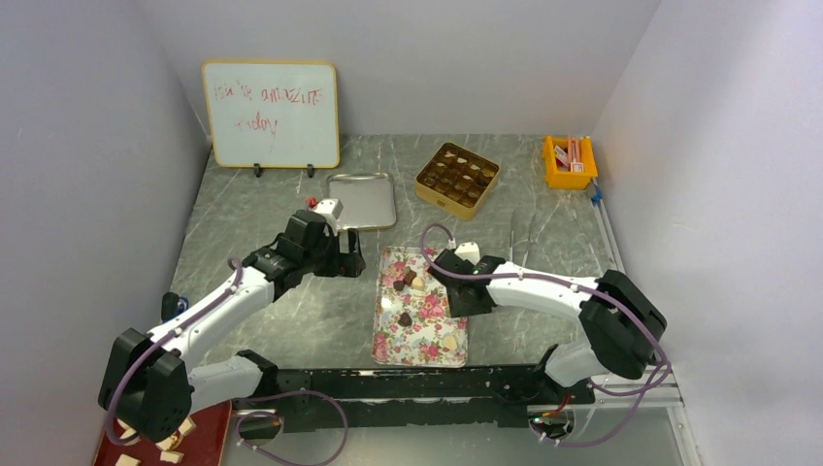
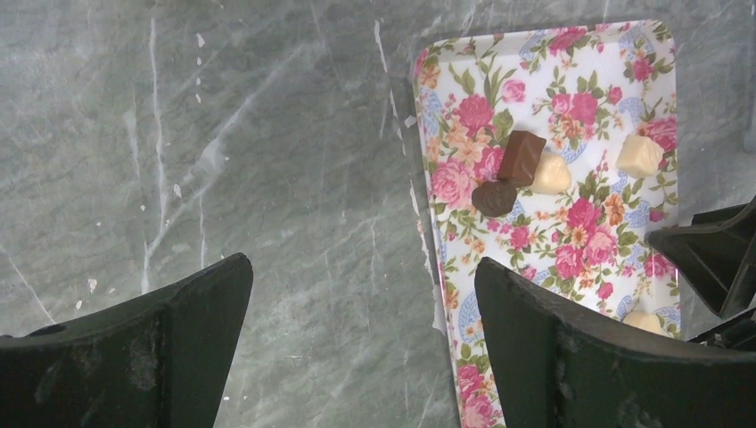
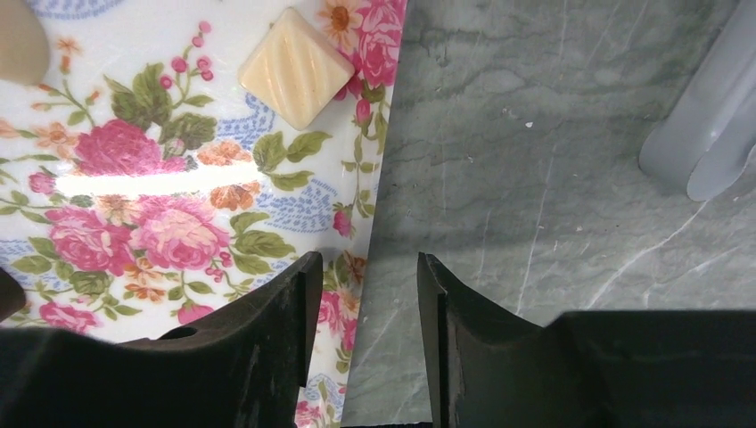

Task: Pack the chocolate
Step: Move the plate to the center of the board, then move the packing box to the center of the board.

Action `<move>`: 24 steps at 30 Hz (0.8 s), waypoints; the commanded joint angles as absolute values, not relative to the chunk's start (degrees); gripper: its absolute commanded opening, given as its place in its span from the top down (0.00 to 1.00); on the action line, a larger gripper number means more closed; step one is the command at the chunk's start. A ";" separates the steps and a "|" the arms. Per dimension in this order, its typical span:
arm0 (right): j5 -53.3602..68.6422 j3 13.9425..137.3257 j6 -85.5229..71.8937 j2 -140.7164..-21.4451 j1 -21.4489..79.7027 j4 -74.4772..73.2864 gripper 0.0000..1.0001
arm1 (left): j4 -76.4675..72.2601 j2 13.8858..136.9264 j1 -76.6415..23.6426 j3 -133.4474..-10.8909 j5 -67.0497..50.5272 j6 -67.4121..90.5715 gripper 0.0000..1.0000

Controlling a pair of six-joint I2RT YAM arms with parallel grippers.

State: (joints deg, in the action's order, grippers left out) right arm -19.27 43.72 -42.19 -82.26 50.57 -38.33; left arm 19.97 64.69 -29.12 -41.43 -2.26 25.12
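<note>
Here, the left tool (image 2: 361,267) is seen with its jaws spread wide and nothing between them. It is held over the bare grey surface (image 2: 223,134) just left of the floral tray (image 2: 464,116). The right tool (image 3: 368,260) is parted by a narrow gap, and nothing is gripped in it. It is set over the tray's right edge, with one finger above the flowers and the other above the surface beside the tray.

The chocolate (image 2: 493,197) is found loose on the tray. A brown block (image 2: 521,157), a dark round piece and a cream piece (image 2: 551,174) are bunched together, touching, in the tray's far half. A ridged cream square (image 3: 296,67) is seen just inside the tray's right edge, ahead of the right tool. A dark piece (image 1: 405,318) and a tan piece (image 1: 449,343) are scattered in the tray's near half.

Beyond the tray's far end, to the right, a gold box (image 1: 457,175) with compartments is placed, some of them filled. A flat metal lid (image 1: 361,200) is laid beyond the tray's far left corner. A whiteboard (image 1: 272,115) is propped farther back.
</note>
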 commanded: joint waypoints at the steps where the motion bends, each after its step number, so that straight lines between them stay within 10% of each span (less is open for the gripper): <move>1: -22.07 48.41 -42.36 -82.12 50.86 -41.19 0.53 | 18.89 65.22 -29.35 -44.76 -2.46 24.54 0.00; 24: -26.60 86.60 -38.52 -104.83 28.13 -38.11 0.65 | 20.16 67.48 -29.29 -47.09 -1.29 22.88 0.00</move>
State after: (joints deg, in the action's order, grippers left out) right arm -25.54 78.48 -40.66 -99.35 30.00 -39.62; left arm 20.03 67.31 -29.12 -44.71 -2.11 24.34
